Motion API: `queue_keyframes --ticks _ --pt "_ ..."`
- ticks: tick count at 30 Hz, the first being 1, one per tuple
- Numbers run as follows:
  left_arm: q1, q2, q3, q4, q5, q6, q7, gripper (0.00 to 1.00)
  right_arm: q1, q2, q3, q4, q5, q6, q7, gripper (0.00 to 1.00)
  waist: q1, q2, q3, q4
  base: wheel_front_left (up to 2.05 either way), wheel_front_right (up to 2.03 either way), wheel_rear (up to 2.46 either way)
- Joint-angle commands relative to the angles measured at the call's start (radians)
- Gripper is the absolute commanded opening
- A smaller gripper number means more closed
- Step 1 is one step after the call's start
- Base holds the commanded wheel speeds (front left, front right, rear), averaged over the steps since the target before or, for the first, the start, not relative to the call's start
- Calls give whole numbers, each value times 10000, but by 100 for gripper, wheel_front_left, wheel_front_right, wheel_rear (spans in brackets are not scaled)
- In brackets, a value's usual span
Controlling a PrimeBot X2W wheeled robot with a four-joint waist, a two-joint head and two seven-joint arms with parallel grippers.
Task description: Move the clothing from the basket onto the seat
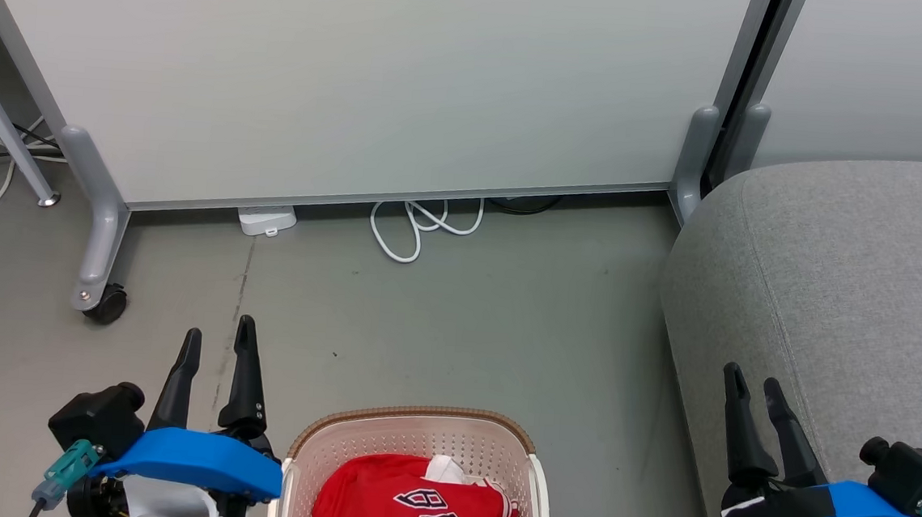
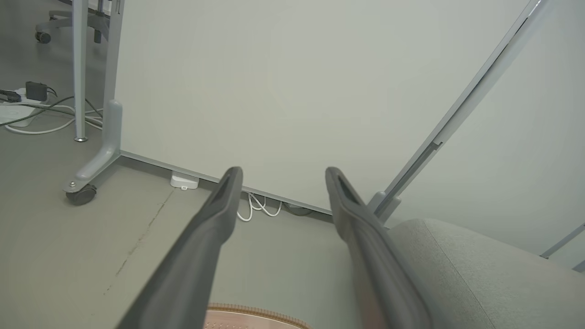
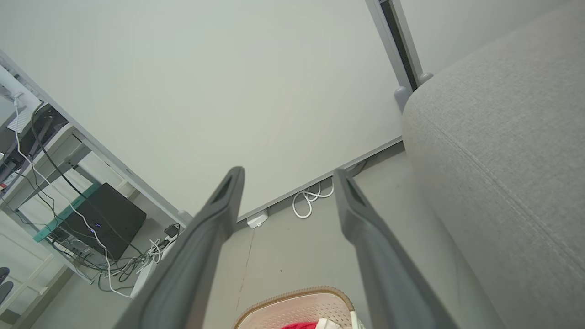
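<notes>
**Both grippers wide, clothing in basket**

In the head view, the left gripper [image 1: 219, 329] at 8 o'clock and the right gripper [image 1: 753, 378] at 4 o'clock both stand spread wide, holding nothing. Between them at 6 o'clock, the basket [image 1: 418, 412] on the floor holds the red clothing [image 1: 411, 502]. The grey seat [image 1: 857, 278] lies at 3 o'clock.

Looks like an office or lab space to me, not a home. Pale partition panels [image 1: 360, 81] stand on grey metal legs with a caster [image 1: 106, 303]. There's a bare grey floor [image 1: 465, 315] and a white cable [image 1: 418, 227] looped under the panel. A black computer tower [image 3: 105, 219] and tangled wires [image 3: 114, 269] sit below a desk [image 3: 68, 141], and a grey sofa [image 1: 849, 277] is alongside.
</notes>
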Motion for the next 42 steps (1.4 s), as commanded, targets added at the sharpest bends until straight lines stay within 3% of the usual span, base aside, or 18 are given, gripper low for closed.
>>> queue_keyframes --ticks 1,16,42 --pt "-238 103 -70 -144 375 57 -120 100 -200 -76 1 -76 -411 18 -124 100 0 -1 -1 1 0 0 0" --pt "-146 148 -273 -215 1731 143 -476 100 -113 -87 -26 -37 -1872 21 -475 100 0 -1 -4 36 0 0 0" --pt "79 -177 32 122 3610 -621 -1049 100 33 -98 -123 73 -4001 27 -1056 100 0 -1 -23 117 0 0 0"
